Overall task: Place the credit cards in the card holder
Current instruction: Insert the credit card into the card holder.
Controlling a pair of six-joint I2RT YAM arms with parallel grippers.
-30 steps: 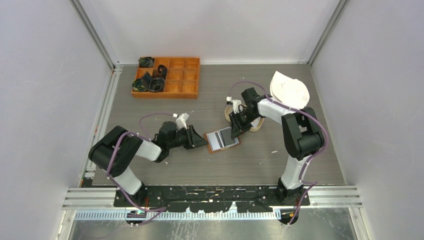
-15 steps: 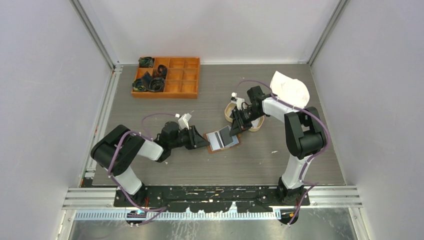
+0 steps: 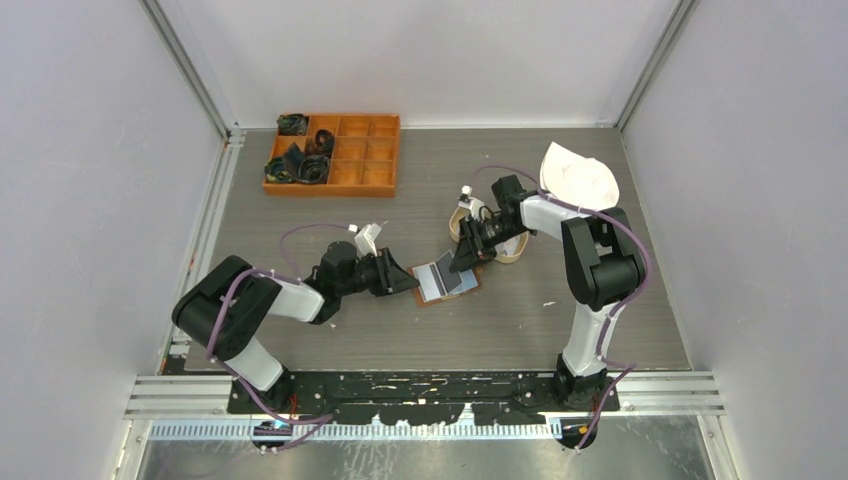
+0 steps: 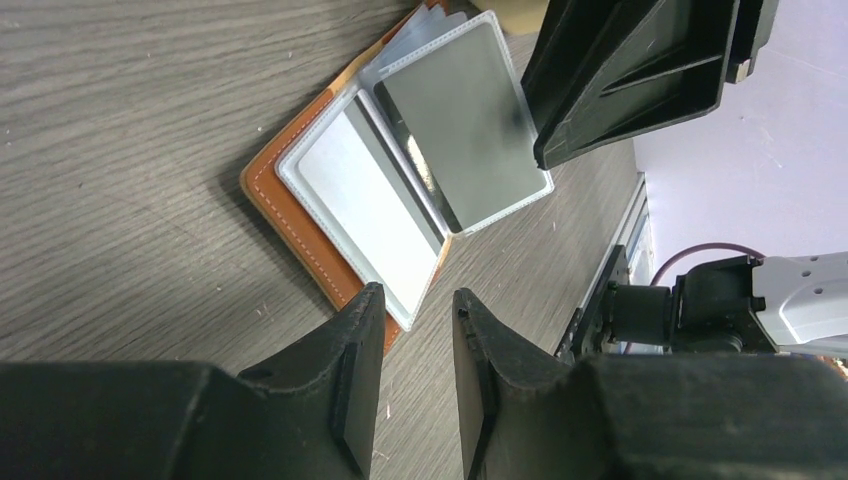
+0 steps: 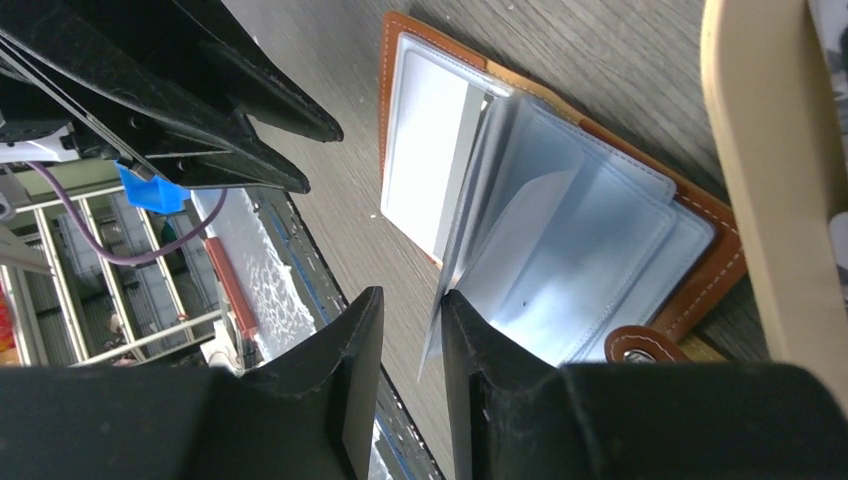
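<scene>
The brown card holder (image 3: 446, 281) lies open on the table between my two grippers, its clear sleeves fanned out. A white credit card (image 4: 368, 215) sits in the flat left sleeve. A grey credit card (image 4: 457, 125) is in a sleeve page that stands raised. My left gripper (image 4: 418, 305) is open just off the holder's near corner, holding nothing. My right gripper (image 5: 412, 300) is open at the opposite side. The raised page's edge (image 5: 447, 300) leans on the inner face of one right finger. The holder's snap tab (image 5: 640, 345) shows beside that finger.
An oval tan tray (image 3: 459, 226) stands right behind the holder, its rim (image 5: 765, 150) close to my right gripper. A white crumpled sheet (image 3: 580, 178) lies at the back right. An orange compartment box (image 3: 335, 155) with dark items sits at the back left.
My right gripper has shifted slightly left toward the holder and opened a little. The sleeve page with the grey card has risen from flat to upright. The left arm barely moved.
</scene>
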